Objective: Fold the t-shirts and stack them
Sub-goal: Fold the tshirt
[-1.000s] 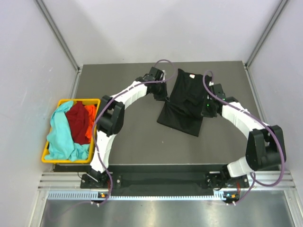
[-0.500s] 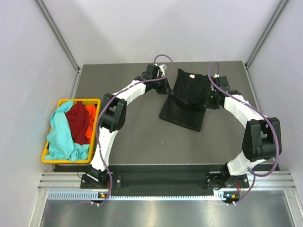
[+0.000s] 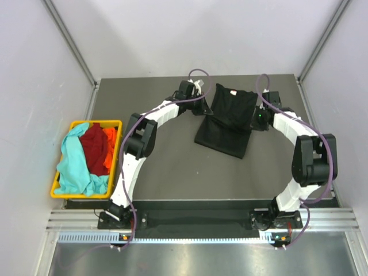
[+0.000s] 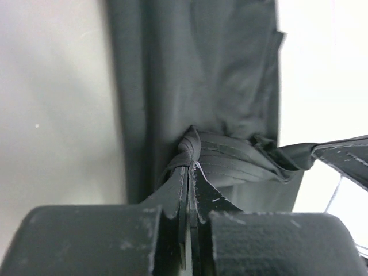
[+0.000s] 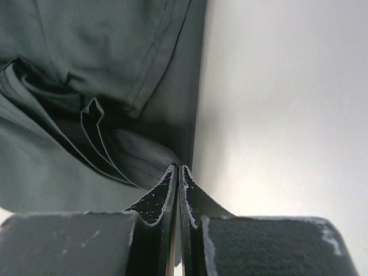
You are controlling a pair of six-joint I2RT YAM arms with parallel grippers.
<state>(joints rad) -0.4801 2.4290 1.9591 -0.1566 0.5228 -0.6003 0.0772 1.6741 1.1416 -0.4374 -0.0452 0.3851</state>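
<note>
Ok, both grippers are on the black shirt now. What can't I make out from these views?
Top view: fingertips of the right gripper are hidden under its own wrist.
Wrist views: bunched folds of the black t-shirt hide how many layers each pinch takes.
Top view: the neck label is too small to read.
In the yellow basket, the teal t-shirt and red t-shirt cover whatever lies beneath.

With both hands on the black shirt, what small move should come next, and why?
Probably ease both hands down and open them. The left hand and right hand are each shut on a pinch of the black shirt at opposite side edges, and the shirt already looks doubled over on the table, so this fold seems laid.
</note>
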